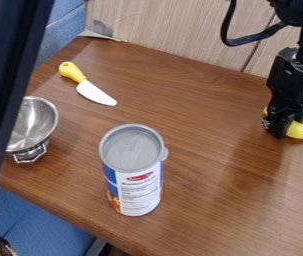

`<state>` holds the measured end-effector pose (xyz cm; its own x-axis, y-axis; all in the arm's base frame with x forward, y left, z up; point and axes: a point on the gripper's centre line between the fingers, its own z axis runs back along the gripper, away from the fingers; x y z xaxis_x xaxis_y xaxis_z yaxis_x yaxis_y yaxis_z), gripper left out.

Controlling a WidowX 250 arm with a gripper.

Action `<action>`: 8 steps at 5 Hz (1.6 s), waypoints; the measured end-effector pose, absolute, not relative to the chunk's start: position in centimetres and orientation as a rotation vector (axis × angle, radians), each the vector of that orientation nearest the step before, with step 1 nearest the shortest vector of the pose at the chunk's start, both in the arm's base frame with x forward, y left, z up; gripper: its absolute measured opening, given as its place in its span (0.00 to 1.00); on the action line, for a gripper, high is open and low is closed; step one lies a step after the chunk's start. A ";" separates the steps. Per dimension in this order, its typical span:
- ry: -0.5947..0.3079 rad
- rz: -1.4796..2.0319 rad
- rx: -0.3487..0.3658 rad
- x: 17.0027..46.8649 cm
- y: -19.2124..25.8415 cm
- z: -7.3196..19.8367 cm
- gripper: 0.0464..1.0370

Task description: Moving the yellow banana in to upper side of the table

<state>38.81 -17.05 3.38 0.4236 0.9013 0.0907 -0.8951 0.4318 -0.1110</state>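
Clock hours are given as from where I stand, with the dial centred on the view. The worktop (pixel 200 215) is the ground of the task. The arm (pixel 292 75) comes down from one to two o'clock, and its tool (pixel 278 132) is at three o'clock, directly over the middle of the banana (pixel 300 131). The banana lies at three o'clock, well short of the worktop's far edge, one end showing to the right of the tool and a sliver to the left. Whether the tool is clamped on it or only placed about it I cannot tell.

Progress: the tool is at the banana, so the approach appears done. If the upper side means the far edge, the banana is still well short of it, and the move has barely begun. Left, by my judgement: lifting the banana and carrying it to that edge, a secure release and a clear withdrawal of the tool.

Count, in descending size: worktop, one; dark post (pixel 7 75), one, running from eleven to eight o'clock; arm, one, with one tool; can (pixel 133 170), one, upright between six and seven o'clock; colander (pixel 33 122), one, at nine o'clock, partly behind the post; knife (pixel 95 93), one, yellow-handled, lying flat between ten and eleven o'clock; banana, one; grey utensil (pixel 99 35), one, at eleven o'clock by the far edge, its kind uncertain.
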 end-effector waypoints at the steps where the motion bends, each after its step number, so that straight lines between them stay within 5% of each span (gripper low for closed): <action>1: -0.120 1.102 -0.051 38.6 -17.2 3.4 0.35; 2: -0.088 1.073 -0.064 38.9 -16.7 4.5 0.35; 4: -0.127 1.053 -0.181 40.0 -12.1 10.9 0.35; 8: -0.150 1.304 -0.064 42.9 4.8 7.9 0.35</action>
<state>42.89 4.78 7.86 0.2560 0.9638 0.0747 -0.9555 0.2640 -0.1318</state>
